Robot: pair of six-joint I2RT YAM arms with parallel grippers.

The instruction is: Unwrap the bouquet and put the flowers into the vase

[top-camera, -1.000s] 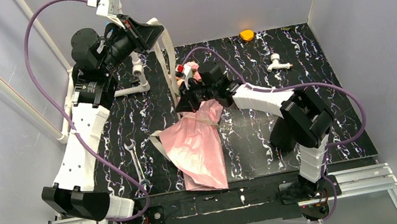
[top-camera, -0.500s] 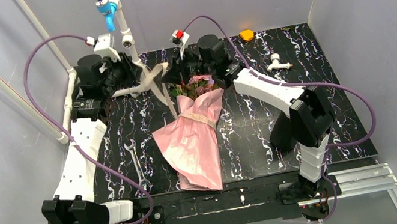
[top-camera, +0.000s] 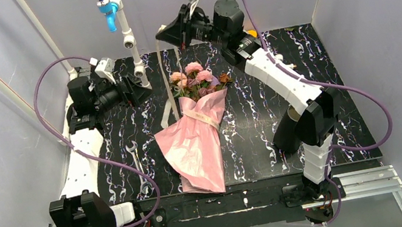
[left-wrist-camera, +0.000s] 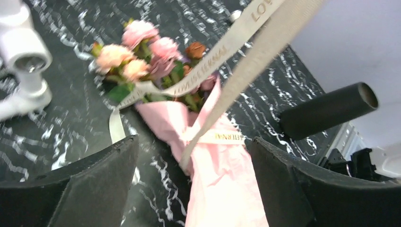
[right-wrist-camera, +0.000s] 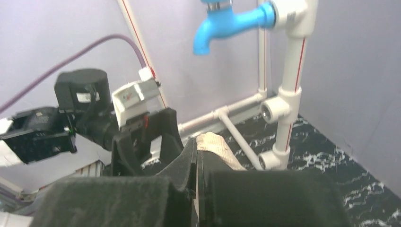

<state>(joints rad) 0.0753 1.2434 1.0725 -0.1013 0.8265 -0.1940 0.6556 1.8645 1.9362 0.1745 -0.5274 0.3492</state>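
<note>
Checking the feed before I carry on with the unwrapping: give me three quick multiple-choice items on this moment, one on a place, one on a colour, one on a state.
1. Where is the bouquet?
A) lying on the table
B) propped upright against the back wall
C) hanging in the air

2. The tap is:
A) red
B) blue
C) yellow

3. The jaws of the right gripper are:
A) wide open
B) shut on the ribbon
C) shut on nothing

Answers: 1 A, its pink paper lies flat on the marbled top; 2 B, plain in the top and right wrist views; 3 B, the beige strip runs up into the closed jaws.
</note>
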